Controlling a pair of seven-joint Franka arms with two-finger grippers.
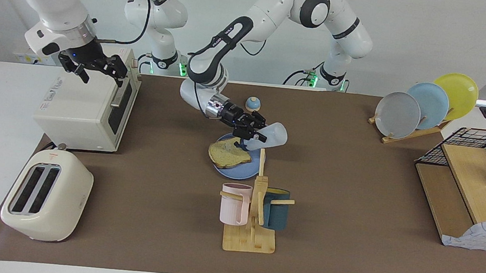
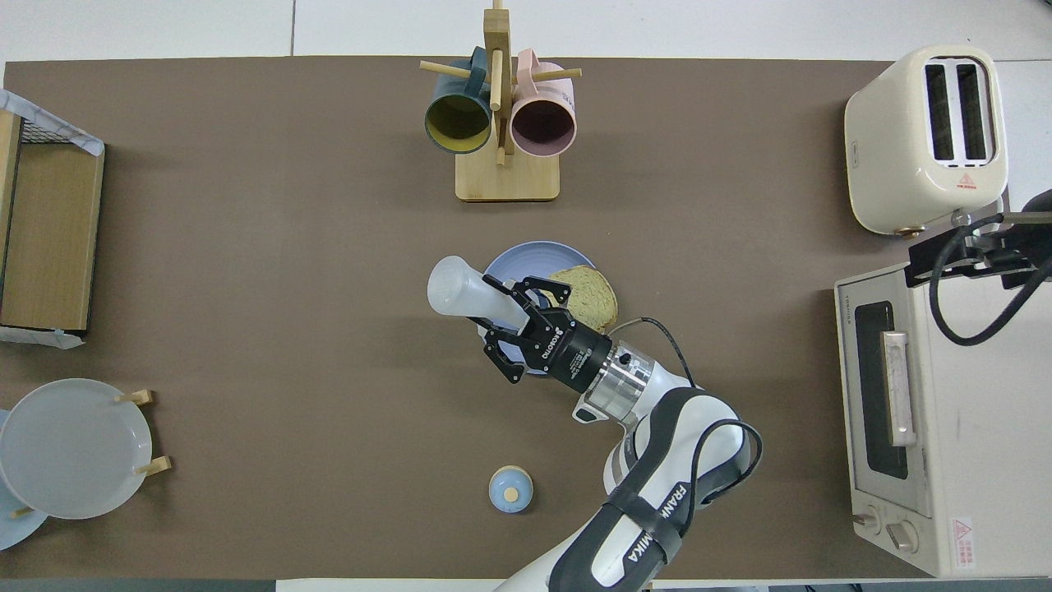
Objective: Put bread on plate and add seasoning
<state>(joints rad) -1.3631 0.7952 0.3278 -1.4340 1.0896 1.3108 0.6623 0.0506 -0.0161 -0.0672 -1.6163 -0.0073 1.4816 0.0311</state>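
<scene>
The bread [image 1: 229, 154] lies on the blue plate [image 1: 239, 170] in the middle of the mat; in the overhead view the bread [image 2: 590, 298] sits on the plate [image 2: 526, 256] toward the right arm's end. My left gripper [image 1: 249, 135] is shut on the seasoning bottle [image 1: 274, 135] and holds it tipped over above the plate, beside the bread. From overhead the gripper [image 2: 526, 319] grips the bottle [image 2: 464, 294] near its neck; the cap is hidden among the fingers. My right gripper [image 1: 98, 69] waits open and empty over the toaster oven, also seen from overhead [image 2: 970, 251].
A toaster oven [image 1: 85, 103] and a cream toaster [image 1: 45, 195] stand at the right arm's end. A mug rack [image 1: 253, 217] stands farther from the robots than the plate. A blue-domed bell [image 1: 252, 104] sits nearer. A plate rack [image 1: 424, 105] and a wire shelf [image 1: 470, 185] stand at the left arm's end.
</scene>
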